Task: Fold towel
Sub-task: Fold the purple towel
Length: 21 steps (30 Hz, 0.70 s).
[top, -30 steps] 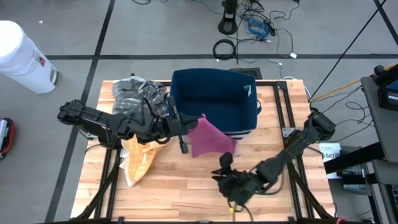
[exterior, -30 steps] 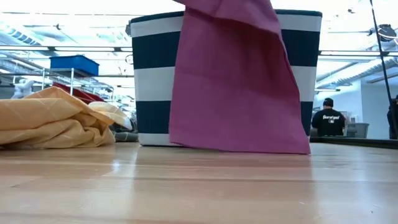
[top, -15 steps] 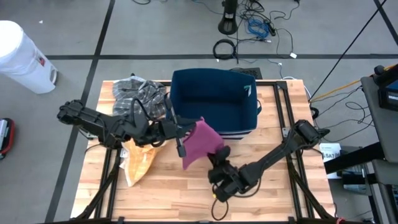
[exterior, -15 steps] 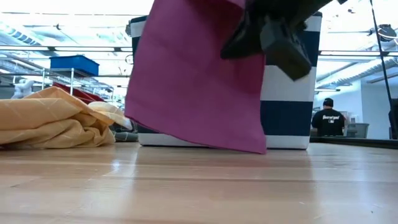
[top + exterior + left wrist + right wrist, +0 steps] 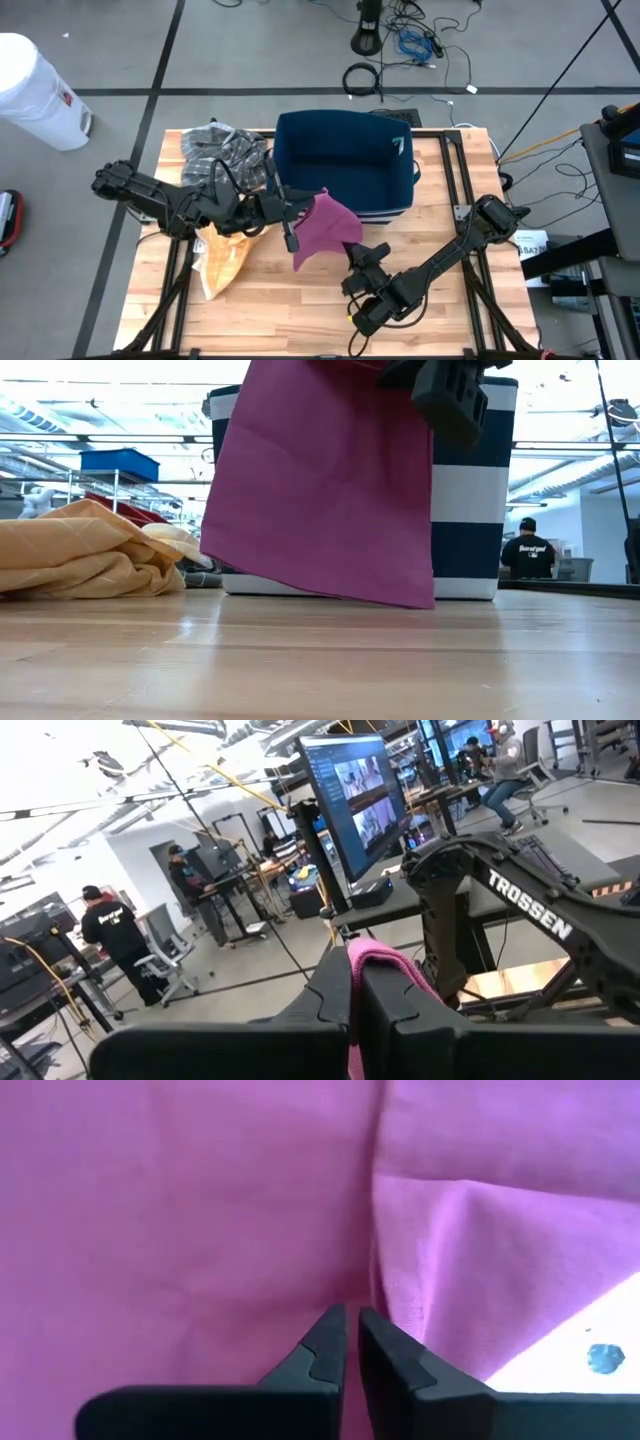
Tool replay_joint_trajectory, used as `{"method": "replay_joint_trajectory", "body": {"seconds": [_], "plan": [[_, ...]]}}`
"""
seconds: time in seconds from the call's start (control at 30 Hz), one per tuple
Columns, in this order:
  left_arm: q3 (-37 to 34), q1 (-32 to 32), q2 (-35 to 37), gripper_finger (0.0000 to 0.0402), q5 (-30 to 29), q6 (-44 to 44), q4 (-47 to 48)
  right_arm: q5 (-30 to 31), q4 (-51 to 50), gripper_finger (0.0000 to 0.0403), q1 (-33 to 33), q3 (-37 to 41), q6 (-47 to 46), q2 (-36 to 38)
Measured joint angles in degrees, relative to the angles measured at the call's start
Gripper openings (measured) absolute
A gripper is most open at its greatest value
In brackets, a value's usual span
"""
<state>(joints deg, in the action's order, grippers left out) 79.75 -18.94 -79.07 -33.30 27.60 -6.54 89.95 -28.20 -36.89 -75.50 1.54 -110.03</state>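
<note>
Swung sideways, magenta towel (image 5: 320, 490) hides most of striped bin (image 5: 470, 520).

Robotics lab: monitor (image 5: 352, 805), workstations, cables (image 5: 415, 45).

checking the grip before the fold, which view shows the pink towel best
The low view: the pink towel hangs nearly whole before the striped bin, bottom edge just above the table. The high view shows it bunched between the left pincer and right pincer. The left wrist view shows only a pinched strip; the right wrist view just close fabric.
</note>
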Motion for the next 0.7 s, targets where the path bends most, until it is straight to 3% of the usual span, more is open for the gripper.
{"method": "replay_joint_trajectory", "body": {"seconds": [0.37, 0.7], "plan": [[0.0, 0.0, 0.0, 0.0000, -2.1, -0.2, 2.4, 0.2, -7.8, 0.0015, -2.5, 0.0, -17.9, 7.9], [0.0, 0.0, 0.0, 0.0000, -3.9, -5.9, 14.5, 0.1, -7.4, 0.0015, -6.7, 0.0, -16.6, 16.5]]}}
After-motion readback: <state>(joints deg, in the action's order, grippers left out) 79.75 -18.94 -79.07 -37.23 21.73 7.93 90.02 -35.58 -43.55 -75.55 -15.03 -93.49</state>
